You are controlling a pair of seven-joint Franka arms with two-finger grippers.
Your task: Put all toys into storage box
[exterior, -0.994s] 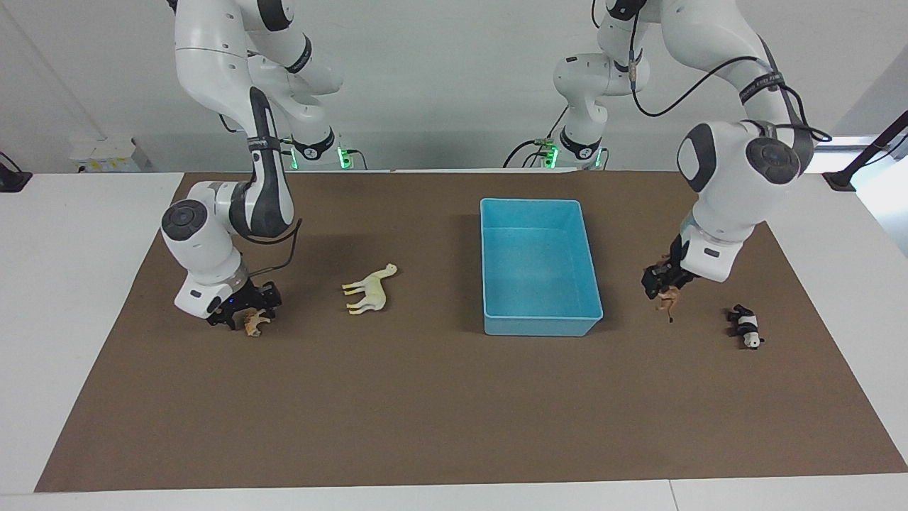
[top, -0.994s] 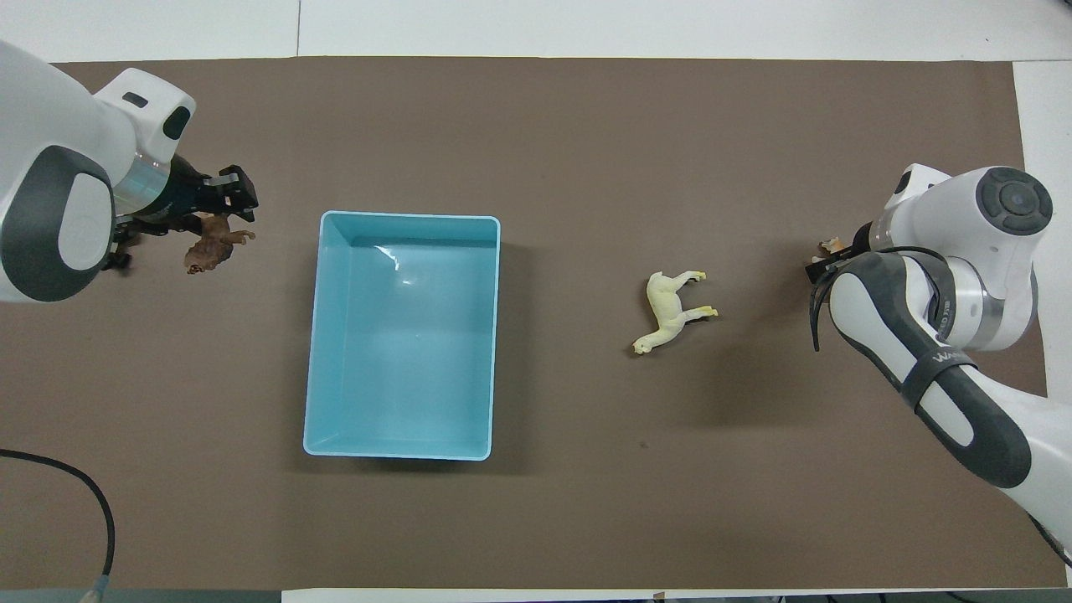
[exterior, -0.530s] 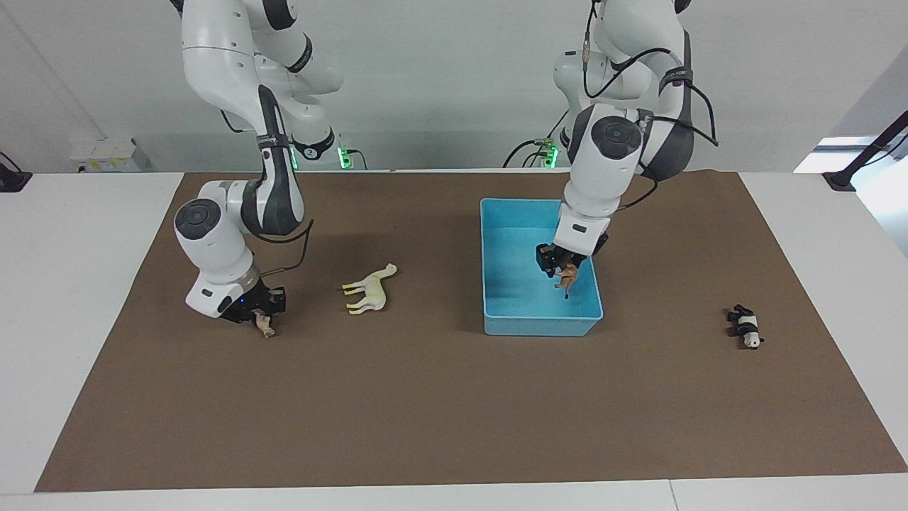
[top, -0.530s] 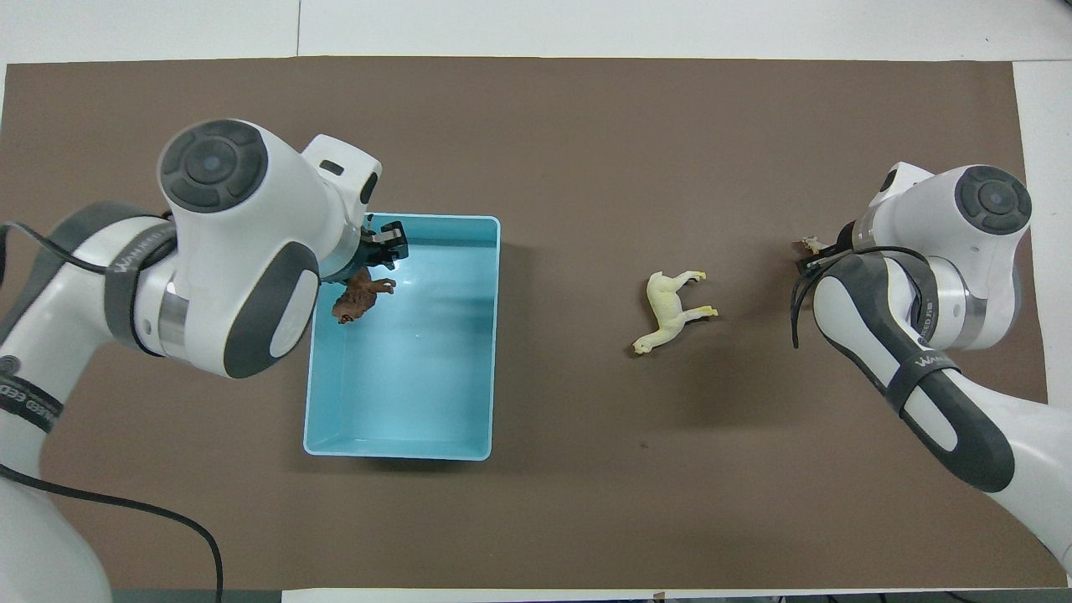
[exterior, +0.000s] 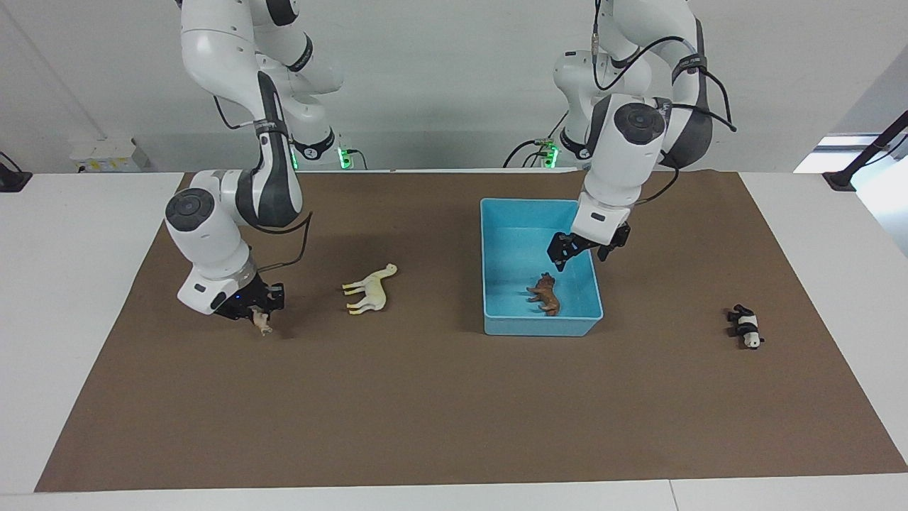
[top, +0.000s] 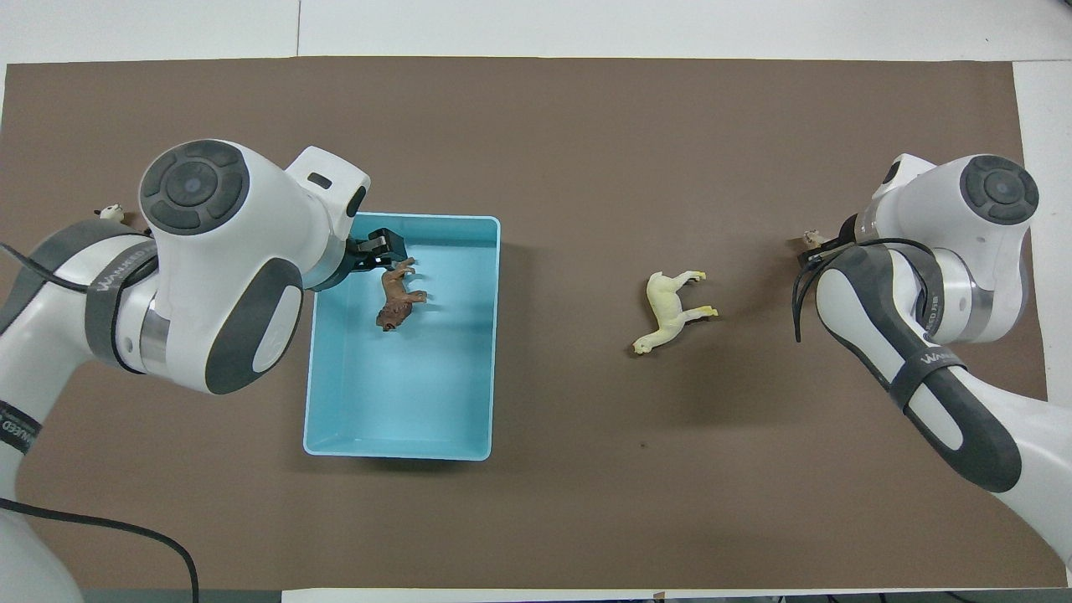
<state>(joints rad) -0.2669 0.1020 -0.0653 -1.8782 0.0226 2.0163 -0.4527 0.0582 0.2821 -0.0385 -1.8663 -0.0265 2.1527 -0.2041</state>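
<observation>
The light blue storage box [exterior: 539, 327] stands on the brown mat, and it also shows in the overhead view [top: 402, 402]. The brown lion [exterior: 545, 294] lies on its side inside the box [top: 399, 295]. My left gripper [exterior: 583, 253] hangs open and empty just above the box, over the lion. My right gripper [exterior: 254, 308] is shut on the small orange tiger [exterior: 264, 325] and holds it just above the mat at the right arm's end. The cream llama [exterior: 369, 289] lies on the mat between the tiger and the box [top: 674, 310]. The black-and-white panda [exterior: 743, 326] lies at the left arm's end.
The brown mat [exterior: 454, 411] covers most of the white table. In the overhead view the left arm hides most of the panda [top: 109, 213], and the right arm hides its own gripper, with only a bit of the tiger [top: 811, 239] showing.
My left gripper carried the lion from near the panda to over the box, opened, and the lion dropped into the box. My right gripper lifted the tiger slightly off the mat.
</observation>
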